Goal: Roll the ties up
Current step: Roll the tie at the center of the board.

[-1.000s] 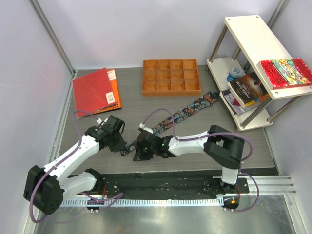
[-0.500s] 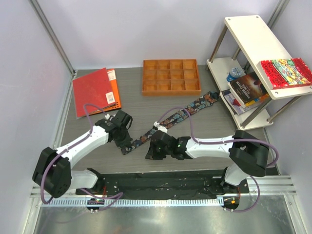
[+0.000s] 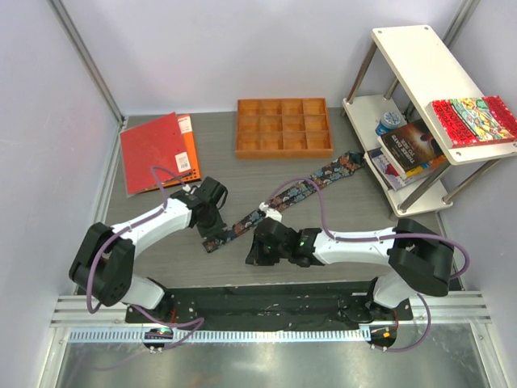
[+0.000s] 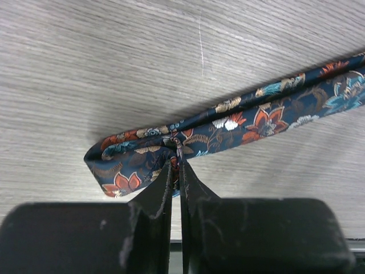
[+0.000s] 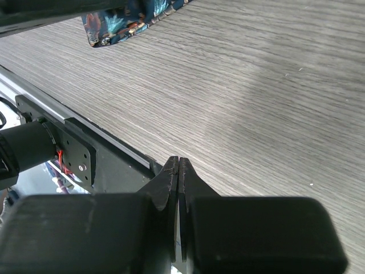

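Grey wood-grain counter (image 3: 234, 182) fills a white-walled cell, with two white-and-black robot arms reaching out from its near edge. Closest to the onlooker, the black two-finger right tool (image 5: 178, 165) has its fingers pressed together on nothing and hovers low over bare counter, near the tie's end but apart from it.

Just to the left, the black left tool (image 4: 176, 166) is clamped on the near end of a long, narrow dark navy fabric necktie (image 4: 256, 114) patterned with orange, red, teal and white flowers. The fabric seems doubled over at that end. From the pinched end the necktie (image 3: 331, 171) lies on the counter and runs diagonally away to the right. Its wider far end stops near the foot of a white shelf unit (image 3: 420, 65). A purple cable (image 3: 319, 212) on the right arm arches above the tie's middle stretch.

Farther back, an orange wooden compartment tray (image 3: 283, 127) sits at the centre, close to the tie's far end. A red folder (image 3: 149, 149) lies on an orange notebook at far left. A red patterned book (image 3: 472, 120) rests on the shelf unit's top tier, with more books stacked below it.
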You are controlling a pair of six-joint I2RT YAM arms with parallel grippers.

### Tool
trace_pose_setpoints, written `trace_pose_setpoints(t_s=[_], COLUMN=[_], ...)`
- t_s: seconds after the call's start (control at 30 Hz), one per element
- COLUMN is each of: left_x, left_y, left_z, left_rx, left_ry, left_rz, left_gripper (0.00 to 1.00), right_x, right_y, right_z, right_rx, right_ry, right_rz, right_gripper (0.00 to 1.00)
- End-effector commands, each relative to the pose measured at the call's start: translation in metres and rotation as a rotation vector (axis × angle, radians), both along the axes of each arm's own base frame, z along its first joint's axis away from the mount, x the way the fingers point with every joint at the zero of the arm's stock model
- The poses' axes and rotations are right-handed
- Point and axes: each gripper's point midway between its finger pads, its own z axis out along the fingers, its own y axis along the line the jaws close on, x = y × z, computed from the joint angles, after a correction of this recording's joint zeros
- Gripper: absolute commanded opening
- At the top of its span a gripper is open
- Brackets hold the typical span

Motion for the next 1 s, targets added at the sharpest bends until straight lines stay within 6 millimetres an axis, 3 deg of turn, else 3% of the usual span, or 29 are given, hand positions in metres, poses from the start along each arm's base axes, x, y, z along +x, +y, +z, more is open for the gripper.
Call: trace_pose_setpoints(t_s=[0.0,0.17,0.27,0.37,0.7,0.97], left_x=[0.016,0.020,0.022,0.026,0.032,0.027], left_y=[-0.011,-0.011,-0.012,-0.013,-0.012,0.030], left_z=[0.005,0.005,0.008,0.015,0.053,0.075], left_rx=[-0.027,-0.021,-0.022,-0.026,-0.039,-0.035], left_ry=[-0.044,-0.051,-0.055,-0.074,-0.136,-0.169], left_rz=[0.001,0.007,0.008,0.009,-0.005,0.050], left_gripper=[0.08,0.20,0.34,0.41,0.65,0.73], right_x=[0.013,0.017,0.019,0.024,0.050,0.062], right_y=[0.012,0.018,0.022,0.029,0.071,0.093], right_z=[0.027,0.031,0.036,0.043,0.073,0.071], right_rx=[0.053,0.059,0.068,0.076,0.131,0.152], right_ry=[-0.078,-0.082,-0.089,-0.102,-0.116,-0.084], right_rz=[0.005,0.007,0.009,0.018,0.036,0.053], right_gripper=[0.04,0.04,0.04,0.04,0.04,0.03])
